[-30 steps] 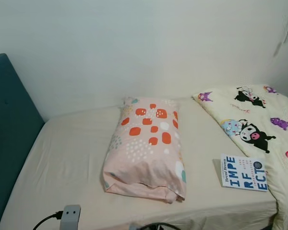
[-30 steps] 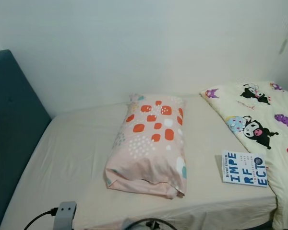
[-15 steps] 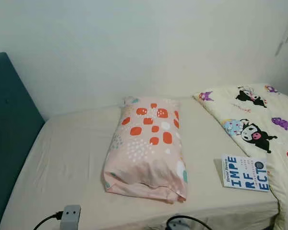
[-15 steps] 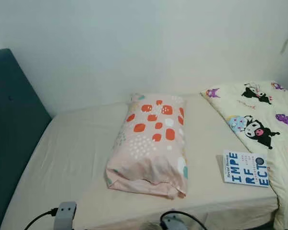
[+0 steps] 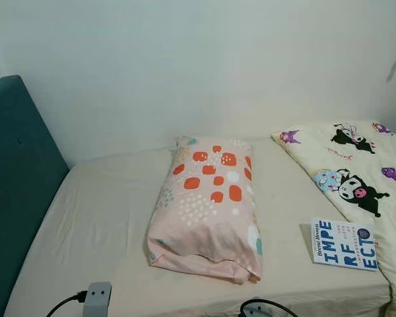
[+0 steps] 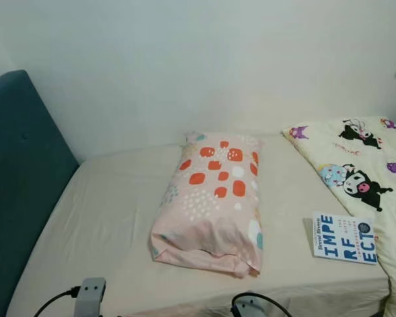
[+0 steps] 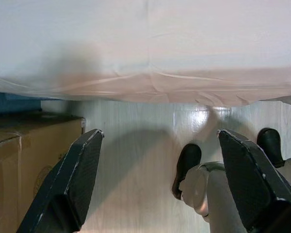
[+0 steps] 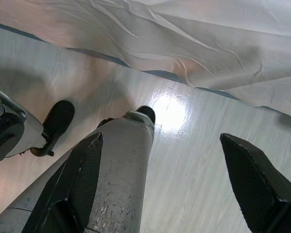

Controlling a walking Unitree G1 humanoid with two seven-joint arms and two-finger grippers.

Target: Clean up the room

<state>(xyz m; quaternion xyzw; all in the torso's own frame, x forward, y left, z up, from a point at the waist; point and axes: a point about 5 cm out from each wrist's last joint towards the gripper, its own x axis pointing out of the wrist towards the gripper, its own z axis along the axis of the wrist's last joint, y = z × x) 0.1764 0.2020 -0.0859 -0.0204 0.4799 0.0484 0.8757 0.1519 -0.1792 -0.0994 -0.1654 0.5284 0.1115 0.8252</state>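
Two things lie loose on the bed (image 5: pixel 99 218) in my head views: a pink pillow (image 5: pixel 208 208) with orange and white spots, set lengthwise near the middle of the cream sheet, and a blue-and-white book (image 5: pixel 344 244) flat on the sheet near the front edge, well to the right of the pillow. The book's right side sits just beside a pale yellow quilt (image 5: pixel 356 172) printed with cartoon figures, which covers the right end of the bed. A teal headboard (image 5: pixel 16 191) stands along the left, and a plain white wall (image 5: pixel 198 66) runs behind. At the bottom edge a grey part of my left arm with a black cable shows, and a loop of black cable (image 5: pixel 267 307) further right.

In my left wrist view, my left gripper (image 7: pixel 160 184) hangs below the bed edge, its two black fingers (image 7: pixel 72 184) spread wide with nothing between them. Beyond them are the draped cream sheet (image 7: pixel 145 48), pale wood floor (image 7: pixel 140 165), a cardboard box (image 7: pixel 24 160) to one side, and my own black feet (image 7: pixel 188 162).

In my right wrist view, my right gripper (image 8: pixel 160 184) also hangs idle, fingers (image 8: pixel 252 179) wide apart and holding nothing. My silver leg (image 8: pixel 106 174) crosses the gap, with the glossy floor (image 8: pixel 194 160) and the wrinkled sheet hem (image 8: pixel 184 43) beyond.
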